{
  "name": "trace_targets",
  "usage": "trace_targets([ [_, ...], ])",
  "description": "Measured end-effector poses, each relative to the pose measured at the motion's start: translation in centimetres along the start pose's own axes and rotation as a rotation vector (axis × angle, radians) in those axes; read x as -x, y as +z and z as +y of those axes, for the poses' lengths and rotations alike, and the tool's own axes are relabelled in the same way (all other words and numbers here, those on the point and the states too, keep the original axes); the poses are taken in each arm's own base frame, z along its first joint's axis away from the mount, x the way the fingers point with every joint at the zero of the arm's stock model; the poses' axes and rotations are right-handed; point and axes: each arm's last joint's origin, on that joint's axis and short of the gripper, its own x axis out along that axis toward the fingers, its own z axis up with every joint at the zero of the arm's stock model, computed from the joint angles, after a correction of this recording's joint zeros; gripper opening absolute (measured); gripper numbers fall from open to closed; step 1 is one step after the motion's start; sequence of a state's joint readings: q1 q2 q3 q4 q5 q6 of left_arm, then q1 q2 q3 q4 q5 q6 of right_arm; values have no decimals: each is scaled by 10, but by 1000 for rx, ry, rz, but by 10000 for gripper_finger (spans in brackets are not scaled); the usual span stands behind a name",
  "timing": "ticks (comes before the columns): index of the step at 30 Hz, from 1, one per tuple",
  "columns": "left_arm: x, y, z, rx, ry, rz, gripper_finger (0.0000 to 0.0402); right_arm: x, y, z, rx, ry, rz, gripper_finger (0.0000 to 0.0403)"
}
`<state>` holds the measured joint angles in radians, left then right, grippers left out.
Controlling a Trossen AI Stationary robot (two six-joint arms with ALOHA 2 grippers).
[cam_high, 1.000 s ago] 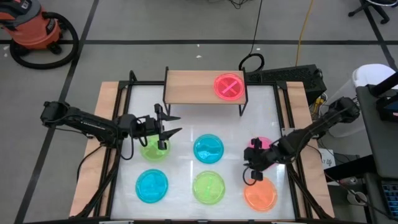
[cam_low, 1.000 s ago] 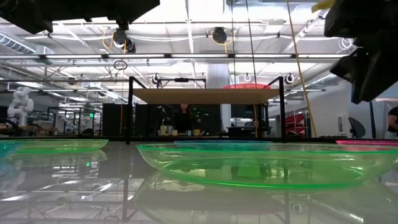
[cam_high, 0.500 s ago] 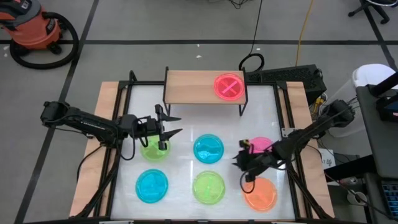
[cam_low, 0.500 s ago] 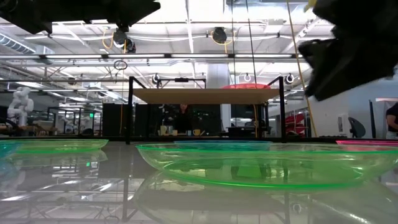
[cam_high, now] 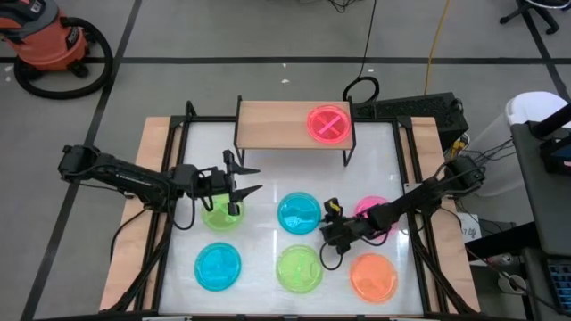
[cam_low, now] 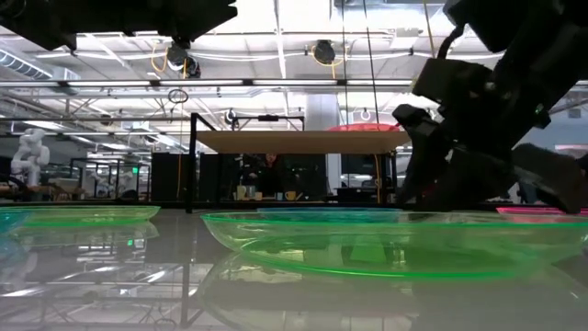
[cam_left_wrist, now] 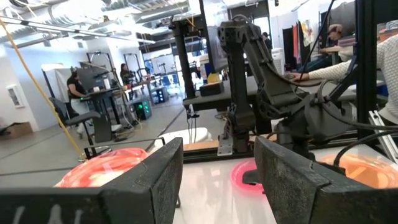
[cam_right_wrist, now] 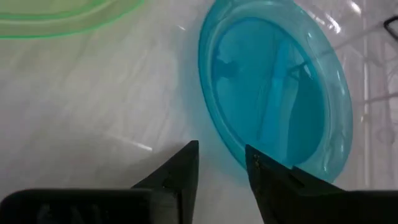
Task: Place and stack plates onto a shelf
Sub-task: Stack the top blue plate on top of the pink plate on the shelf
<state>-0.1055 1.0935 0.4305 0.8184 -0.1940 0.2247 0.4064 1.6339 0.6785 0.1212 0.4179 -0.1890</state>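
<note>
The blue plate [cam_high: 299, 213] at the centre of the table is the one in hand: the right gripper [cam_high: 332, 234] sits low just beside its rim, fingers a narrow way apart with nothing between them, and in the right wrist view the fingertips [cam_right_wrist: 186, 163] point at the near edge of that plate [cam_right_wrist: 277, 102]. The step looks like an approach to pick it up; the next move probably calls for easing one finger under the thin raised lip and pinching it without sliding the plate across the smooth white tabletop [cam_high: 268, 169].

One pink plate [cam_high: 328, 122] already lies on the right half of the shelf [cam_high: 272, 123], a light-wood board on thin black legs. Five more plates remain on the table, all shallow, glossy, translucent plastic rounds.

The left gripper [cam_high: 241, 181] waits above a green plate [cam_high: 219, 215], its fingers spread wide and empty.
</note>
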Motion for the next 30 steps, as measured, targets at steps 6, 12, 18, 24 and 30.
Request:
trace_targets([
  [6,0,0,0,-1,-1,4,204,-10,0,0,-6,-25,-13,152],
  [12,0,-1,0,1,-2,8,204,-12,-1,-3,-38,-43,-14,152],
  [18,0,-1,0,4,-2,10,204,-12,0,-3,-26,-43,-16,116],
  [24,0,-3,-1,0,-7,32,204,-13,-2,-3,-19,-39,-1,47],
  [30,0,-4,-1,-2,-8,37,204,-13,-2,-3,7,-42,0,6],
])
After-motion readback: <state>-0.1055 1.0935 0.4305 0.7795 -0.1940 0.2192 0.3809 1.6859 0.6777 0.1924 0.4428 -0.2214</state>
